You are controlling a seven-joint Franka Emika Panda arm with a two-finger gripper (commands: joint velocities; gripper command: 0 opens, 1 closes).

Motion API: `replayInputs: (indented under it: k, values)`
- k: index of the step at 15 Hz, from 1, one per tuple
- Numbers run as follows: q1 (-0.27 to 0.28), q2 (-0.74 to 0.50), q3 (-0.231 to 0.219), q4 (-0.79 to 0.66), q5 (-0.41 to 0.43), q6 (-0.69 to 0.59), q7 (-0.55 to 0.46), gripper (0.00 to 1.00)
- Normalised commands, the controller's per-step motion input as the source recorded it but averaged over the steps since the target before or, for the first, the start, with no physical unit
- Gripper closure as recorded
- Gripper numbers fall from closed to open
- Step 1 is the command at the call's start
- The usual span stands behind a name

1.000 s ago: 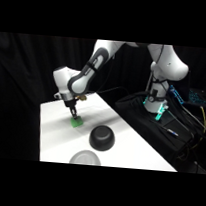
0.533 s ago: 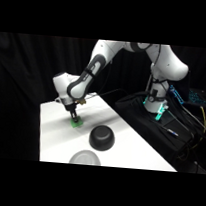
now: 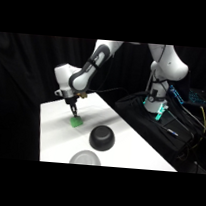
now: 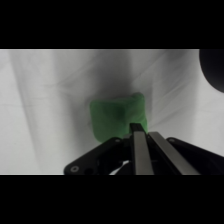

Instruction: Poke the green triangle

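Right now I see my gripper (image 4: 140,131) with its fingers pressed together, tips meeting the green triangle's (image 4: 118,116) near edge. That block lies flat on the white table (image 3: 53,137), left of the black bowl (image 3: 102,137).

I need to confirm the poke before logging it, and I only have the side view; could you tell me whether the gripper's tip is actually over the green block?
Observer: Yes. In the wrist view the fingers lie side by side, shut, and their tip overlaps the near edge of the green triangle. Whether it touches, I cannot tell.
Operator: Thank you. Does the block look three-cornered from there?
Observer: No, it looks squarish with rounded corners.
Operator: Is anything else close to it?
Observer: Only the black bowl, cut off at the wrist picture's upper right corner, apart from the block with bare white table between them.
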Motion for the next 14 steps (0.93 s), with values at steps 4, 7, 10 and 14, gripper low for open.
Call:
replayInputs:
  k: [4,7,10,14]
  values:
    - [0.073,-0.67,-0.093,-0.49,-0.076,-0.03,0.02,0.41]
    - [0.095,-0.57,-0.100,-0.31,-0.078,-0.17,0.04,0.07]
    - [0.110,-0.46,-0.104,-0.17,-0.070,-0.23,0.08,0.00]
    - [0.130,-0.32,-0.101,-0.07,-0.070,-0.22,0.13,0.00]
